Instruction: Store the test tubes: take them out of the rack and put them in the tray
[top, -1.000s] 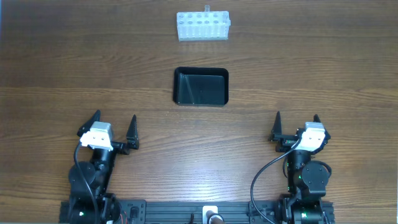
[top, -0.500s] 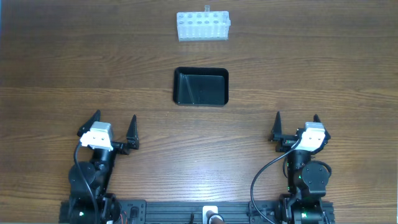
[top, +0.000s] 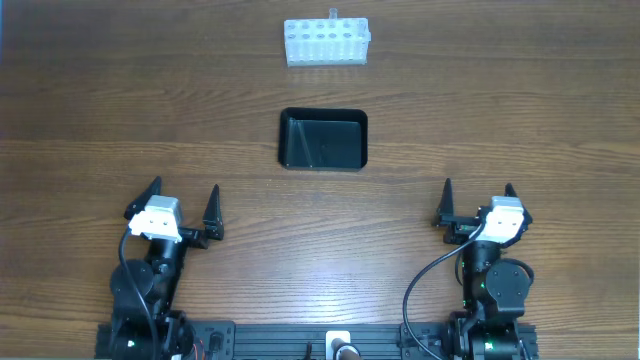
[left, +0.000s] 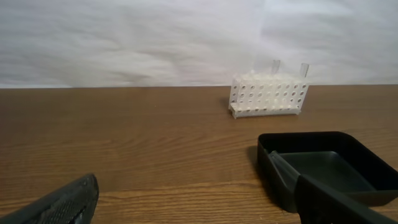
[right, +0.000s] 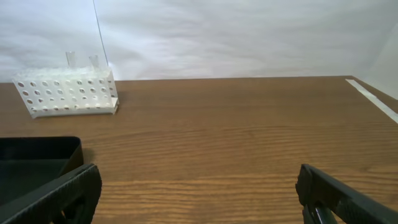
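Observation:
A white test tube rack (top: 326, 42) stands at the far middle of the wooden table, with two clear tubes (left: 288, 67) sticking up from it; the rack (left: 268, 96) (right: 66, 91) is far from both arms. A black tray (top: 323, 139) lies between the rack and the arms, and a clear tube (left: 282, 167) lies inside it along one wall. My left gripper (top: 183, 206) rests open near the front left with nothing between its fingers. My right gripper (top: 477, 204) rests open near the front right, also holding nothing.
Bare wooden tabletop (top: 480, 100) surrounds the rack and tray. A white wall (right: 249, 31) rises behind the far edge of the table. A strip of pale tape (right: 373, 99) runs along the table's right edge.

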